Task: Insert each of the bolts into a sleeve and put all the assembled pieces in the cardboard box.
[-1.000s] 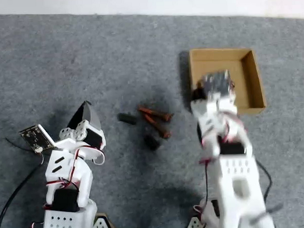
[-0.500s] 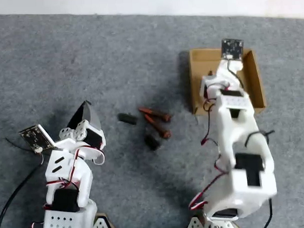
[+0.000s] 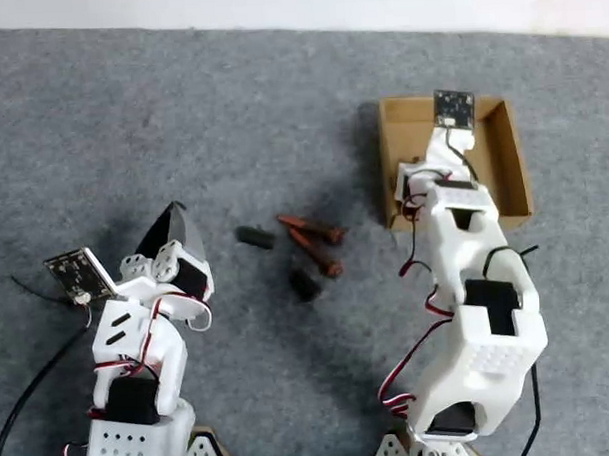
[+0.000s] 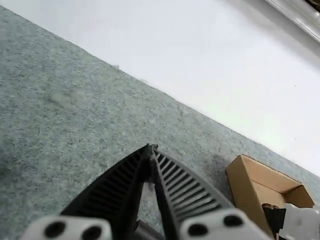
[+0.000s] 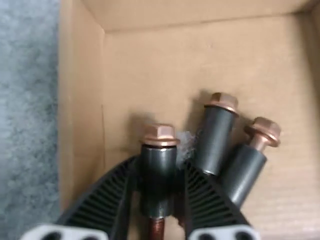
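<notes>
Both right fingers (image 5: 112, 195) are closed against the sides of a held sleeve (image 5: 157, 172), dark, with a copper held bolt (image 5: 159, 135) pushed through it. The bolt's head points away from the wrist and its thread shows between the fingers. I cannot tell whether this piece rests on the box floor or hangs just above it. Two more assembled pieces (image 5: 216, 132) lie just beside it, touching one another, inside the cardboard box (image 5: 82, 100). From above, the right arm (image 3: 477, 282) stretches over the near wall of the box, with its wrist above the inside.

The left fingers (image 4: 177, 192) are pressed together tip to tip with nothing between them, over the grey tabletop (image 3: 131, 124). The left arm (image 3: 148, 324) sits well apart from the box.

Between the two arms, two loose bolts (image 3: 309, 227) lie close together on the tabletop. One loose sleeve (image 3: 255, 237) lies just beside the farther bolt's end, on the left arm's side. The other sleeve (image 3: 304, 284) lies just beside the nearer bolt.
</notes>
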### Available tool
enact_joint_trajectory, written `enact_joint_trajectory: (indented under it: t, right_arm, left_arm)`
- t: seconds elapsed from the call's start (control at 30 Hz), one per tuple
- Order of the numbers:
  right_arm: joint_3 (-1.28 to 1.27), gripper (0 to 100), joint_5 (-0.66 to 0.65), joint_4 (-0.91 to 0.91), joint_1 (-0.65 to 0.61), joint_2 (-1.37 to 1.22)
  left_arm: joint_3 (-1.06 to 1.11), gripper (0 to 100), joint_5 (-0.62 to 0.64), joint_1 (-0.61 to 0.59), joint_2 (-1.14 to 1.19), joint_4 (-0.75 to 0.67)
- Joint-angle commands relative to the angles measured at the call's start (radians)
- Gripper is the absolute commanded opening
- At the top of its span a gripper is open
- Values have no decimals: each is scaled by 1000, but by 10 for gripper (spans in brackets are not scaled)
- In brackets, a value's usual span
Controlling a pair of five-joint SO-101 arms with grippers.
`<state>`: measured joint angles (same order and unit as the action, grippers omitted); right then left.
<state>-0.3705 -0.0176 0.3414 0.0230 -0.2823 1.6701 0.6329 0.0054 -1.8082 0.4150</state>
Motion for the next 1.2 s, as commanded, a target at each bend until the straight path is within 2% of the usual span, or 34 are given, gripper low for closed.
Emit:
enact_joint_trajectory:
  t: [0.0,0.1,0.2,0.33,0.47,0.7,0.8,0.97,1.17]
  right_arm:
    - [54,184,9,-31,13,18]
    - [54,245,6,-31,13,22]
    - [54,248,9,-30,15,50]
    - [-19,248,14,30,4,200]
    - [-173,248,95,28,-36,409]
    - [-403,248,98,28,-246,716]
    - [-472,248,14,28,-360,783]
    - [-535,248,-121,28,-516,782]
    - [-533,248,-158,42,-581,693]
  left_arm:
    - [13,6,-8,16,-4,-20]
    - [13,6,-8,16,-4,-20]
    - [24,7,-9,16,-8,-20]
    - [24,7,-9,16,-8,-20]
    - [24,7,-9,16,-8,-20]
    - [21,6,-9,8,-10,-20]
    - [21,6,-9,8,-10,-20]
    - [19,7,-9,2,-10,-20]
    - [25,6,-5,-84,-10,-75]
